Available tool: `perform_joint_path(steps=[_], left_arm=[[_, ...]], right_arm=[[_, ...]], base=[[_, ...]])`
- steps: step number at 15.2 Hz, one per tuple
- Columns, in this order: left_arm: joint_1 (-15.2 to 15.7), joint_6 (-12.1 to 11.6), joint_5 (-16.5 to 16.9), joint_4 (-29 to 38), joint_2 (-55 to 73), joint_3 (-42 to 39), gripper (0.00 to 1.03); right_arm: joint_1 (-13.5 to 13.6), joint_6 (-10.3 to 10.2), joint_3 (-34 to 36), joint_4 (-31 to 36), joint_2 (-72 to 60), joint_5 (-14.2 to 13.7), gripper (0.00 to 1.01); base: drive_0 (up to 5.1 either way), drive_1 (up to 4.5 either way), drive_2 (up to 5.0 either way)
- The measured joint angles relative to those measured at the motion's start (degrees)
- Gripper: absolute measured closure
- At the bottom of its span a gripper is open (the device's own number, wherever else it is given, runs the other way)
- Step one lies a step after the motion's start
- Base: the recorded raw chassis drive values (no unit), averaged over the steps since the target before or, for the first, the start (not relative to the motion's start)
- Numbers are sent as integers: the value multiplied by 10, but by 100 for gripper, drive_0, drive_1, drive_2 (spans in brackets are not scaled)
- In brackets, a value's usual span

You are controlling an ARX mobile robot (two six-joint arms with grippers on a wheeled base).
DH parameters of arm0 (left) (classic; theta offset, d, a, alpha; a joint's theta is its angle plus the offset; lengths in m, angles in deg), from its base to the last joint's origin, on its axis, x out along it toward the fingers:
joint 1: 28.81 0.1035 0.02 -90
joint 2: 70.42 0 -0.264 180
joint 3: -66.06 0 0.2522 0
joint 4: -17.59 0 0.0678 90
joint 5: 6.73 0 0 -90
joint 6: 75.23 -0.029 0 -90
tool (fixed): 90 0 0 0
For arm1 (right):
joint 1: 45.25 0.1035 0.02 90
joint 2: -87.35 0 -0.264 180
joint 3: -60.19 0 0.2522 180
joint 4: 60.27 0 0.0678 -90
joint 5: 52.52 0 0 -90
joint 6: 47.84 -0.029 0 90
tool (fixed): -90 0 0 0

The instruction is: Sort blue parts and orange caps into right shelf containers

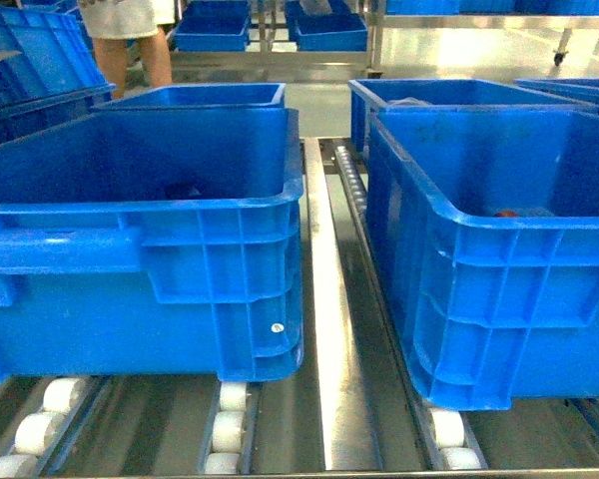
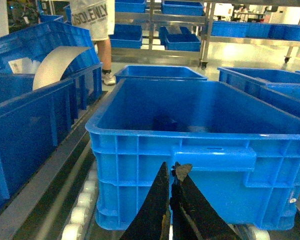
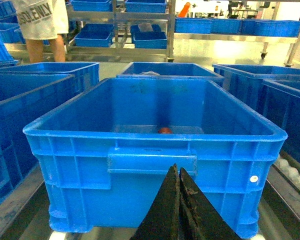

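Observation:
Two large blue containers stand on the roller shelf in the head view, one on the left (image 1: pixel 180 289) and one on the right (image 1: pixel 499 299). An orange cap (image 1: pixel 506 213) lies on the floor of the right one and shows again in the right wrist view as the orange cap (image 3: pixel 165 130). My left gripper (image 2: pixel 171 171) is shut, low in front of the left container (image 2: pixel 140 165), with a frayed grey scrap on one fingertip (image 2: pixel 183 171). My right gripper (image 3: pixel 177 171) is shut just below the right container's handle ledge (image 3: pixel 152 162). I cannot make out any blue parts. Neither gripper appears in the head view.
White rollers (image 1: pixel 40 429) and a steel rail (image 1: pixel 329 329) run under and between the containers. More blue crates (image 1: pixel 449 95) stand behind and to both sides. A person (image 1: pixel 130 40) stands by the far racks (image 3: pixel 140 35). A curved white sheet (image 2: pixel 57 62) sits in the left-hand crate.

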Motion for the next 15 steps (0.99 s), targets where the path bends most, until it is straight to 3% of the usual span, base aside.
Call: perform_joint_path(steps=[1,2,10,12,15], left_arm=[[0,0,0,-31,-23,0,101],[0,0,0,-101,-68,0,101],[0,-1,0,-104,-95,0,101],[0,-1,0,-104,-95,0,82],[0,-1,0,-104,-95,0,42]], right_arm=[[0,0,0,-78,49,2,100],[0,0,0,-105,88,0,100],[0,0,0,-100,95,0,100],[0,0,0,-100,95,0,86],[0,0,0,-100,95,0,46]], base=[[0,0,0],[0,0,0],[0,0,0],[0,0,0],[0,0,0]])
